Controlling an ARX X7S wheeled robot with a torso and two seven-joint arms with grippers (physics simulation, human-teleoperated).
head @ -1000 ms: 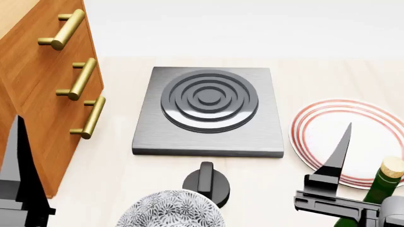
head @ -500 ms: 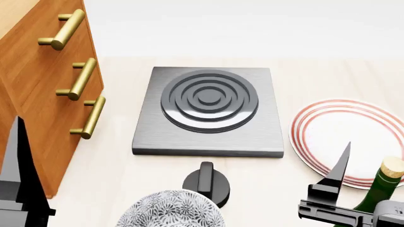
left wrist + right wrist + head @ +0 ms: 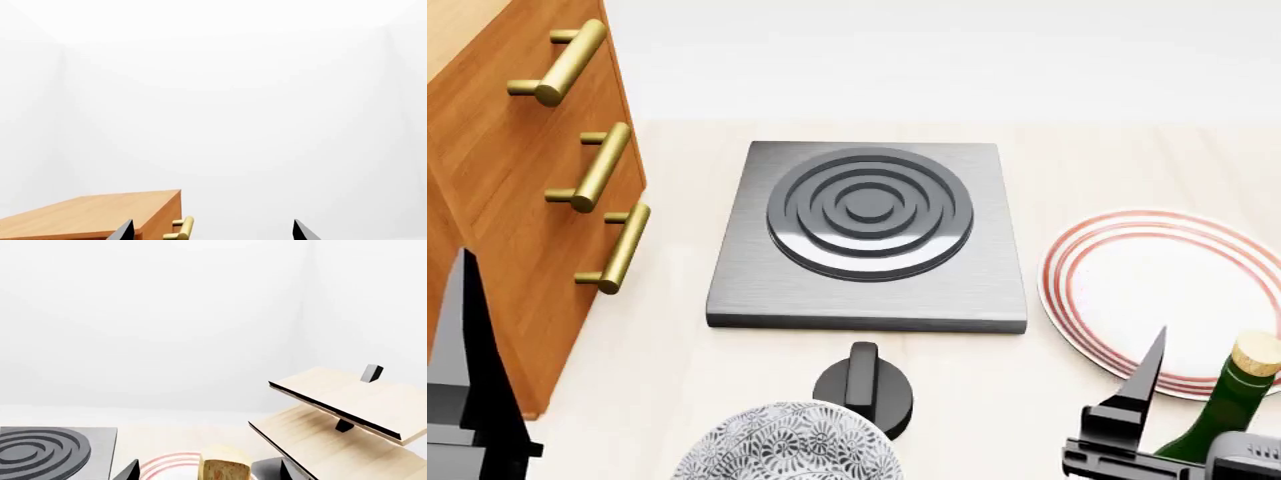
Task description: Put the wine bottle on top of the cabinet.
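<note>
Since the earlier frames the right gripper (image 3: pixel 1201 420) had dropped lower and nearer, its jaws spread on either side of the wine bottle (image 3: pixel 1225 398) without clasping it. The bottle stood upright at the near right, just beside the red-ringed plate (image 3: pixel 1154 290). The left gripper (image 3: pixel 212 231) hung released at the near left, beside the cabinet (image 3: pixel 507 190). The stove plate (image 3: pixel 868 235) lay centre, with a patterned bowl (image 3: pixel 785 445) near.

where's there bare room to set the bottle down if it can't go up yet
Bare counter lies between the cabinet and the burner plate, and beyond the burner plate. The cabinet top looks bare in the left wrist view. It is crowded near the knob, patterned bowl, striped plate and wine bottle.
</note>
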